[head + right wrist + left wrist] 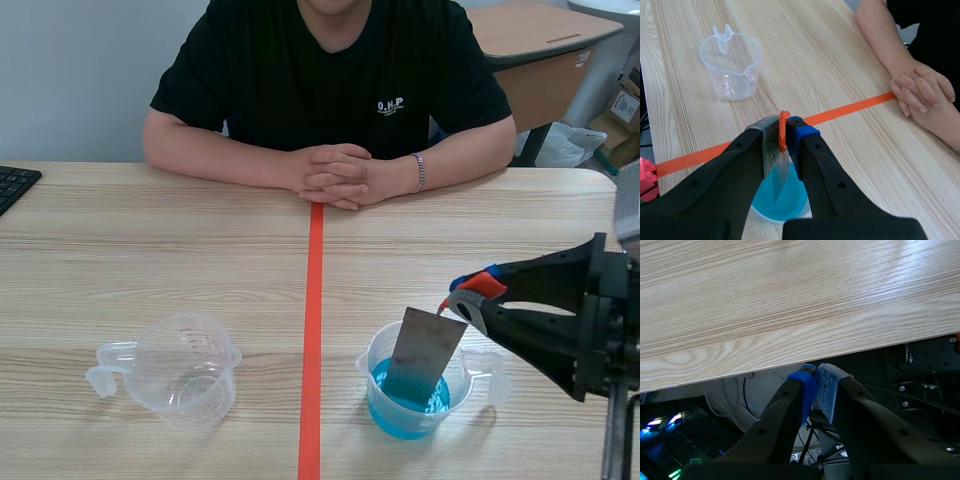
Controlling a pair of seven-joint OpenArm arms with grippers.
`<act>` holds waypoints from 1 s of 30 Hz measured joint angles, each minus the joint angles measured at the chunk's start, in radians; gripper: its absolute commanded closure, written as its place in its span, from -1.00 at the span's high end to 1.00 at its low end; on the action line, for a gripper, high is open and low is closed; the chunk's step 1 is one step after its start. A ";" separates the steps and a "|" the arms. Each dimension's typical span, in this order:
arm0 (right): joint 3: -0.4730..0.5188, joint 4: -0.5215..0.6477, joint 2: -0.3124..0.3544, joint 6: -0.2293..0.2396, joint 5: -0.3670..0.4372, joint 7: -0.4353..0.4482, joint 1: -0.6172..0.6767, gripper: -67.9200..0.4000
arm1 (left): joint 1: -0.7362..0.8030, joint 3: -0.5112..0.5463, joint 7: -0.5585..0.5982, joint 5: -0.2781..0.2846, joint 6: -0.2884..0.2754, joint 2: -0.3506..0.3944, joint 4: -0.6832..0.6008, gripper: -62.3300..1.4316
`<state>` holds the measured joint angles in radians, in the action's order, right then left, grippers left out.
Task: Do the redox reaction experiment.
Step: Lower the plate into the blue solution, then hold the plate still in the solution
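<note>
Scene view: the plate point(425, 350), pinched at its top corner by the right gripper point(468, 298), leans in the cup point(375, 350) of blue liquid point(440, 400), so a sideways pull could tip that cup; the left gripper point(817, 390) is clenched empty.

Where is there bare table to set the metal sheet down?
Widest bare patch: between the empty cup and the person's clasped hands, left of the tape line. Also bare: between the blue-liquid cup and those hands. Crowded: at the blue-liquid cup, where the right tool holds the metal sheet in it.
</note>
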<state>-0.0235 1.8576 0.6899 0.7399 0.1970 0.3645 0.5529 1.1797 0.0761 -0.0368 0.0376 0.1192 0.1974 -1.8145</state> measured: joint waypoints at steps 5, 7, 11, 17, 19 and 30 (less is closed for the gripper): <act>-0.054 -0.061 0.000 -0.001 -0.050 0.021 -0.053 -0.94 | 0.000 0.000 -0.021 0.000 0.000 0.006 0.000 -0.82; -0.063 -0.072 -0.001 -0.002 -0.061 0.040 -0.056 -0.94 | 0.000 0.000 -0.021 0.000 0.000 0.017 0.000 -0.82; -0.063 -0.074 -0.014 -0.002 -0.092 0.056 -0.056 -0.94 | 0.000 0.000 -0.024 0.000 0.000 0.040 0.000 -0.82; -0.063 -0.074 -0.031 -0.002 -0.108 0.064 -0.056 -0.94 | 0.000 0.000 -0.024 0.000 0.000 0.094 0.000 -0.82; -0.063 -0.074 -0.031 -0.002 -0.108 0.064 -0.056 -0.94 | 0.000 0.000 -0.024 0.000 0.000 0.097 0.000 -0.82; -0.063 -0.074 -0.031 -0.002 -0.108 0.064 -0.056 -0.94 | 0.000 0.000 -0.024 0.000 0.000 0.096 0.000 -0.82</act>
<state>-0.0864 1.7836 0.6594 0.7380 0.0891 0.4290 0.4965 1.1797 0.0765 -0.0605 0.0376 0.1192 0.2935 -1.8145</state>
